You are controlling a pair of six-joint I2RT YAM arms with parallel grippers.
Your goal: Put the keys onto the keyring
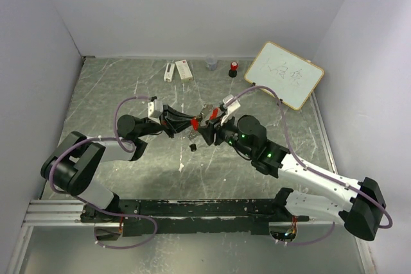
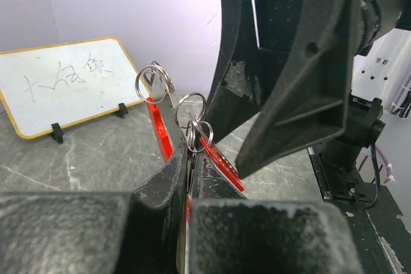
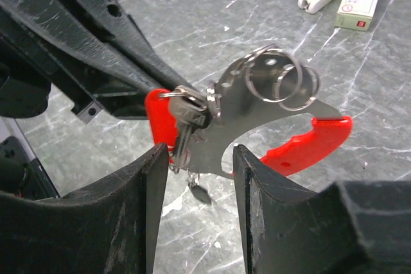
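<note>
The keyring [image 3: 257, 120] hangs in the air: a curved grey plate with silver rings and a red fob [image 3: 314, 140]. My left gripper [image 2: 188, 158] is shut on a red part of this bunch, at the plate's left end in the right wrist view. A small silver key [image 3: 185, 129] dangles from a ring there. My right gripper [image 3: 196, 165] is open, its fingers on either side of the plate's lower end and the dangling key. A key with a black head hangs from the bunch, above the table. From above, both grippers [image 1: 187, 123] [image 1: 207, 128] meet at the keyring [image 1: 207, 111].
A small whiteboard [image 1: 284, 74] stands at the back right. Two white boxes [image 1: 184, 70] [image 1: 168, 72], a clear cup [image 1: 211, 63] and a red-capped black cylinder [image 1: 234, 68] line the far edge. White walls close in the table.
</note>
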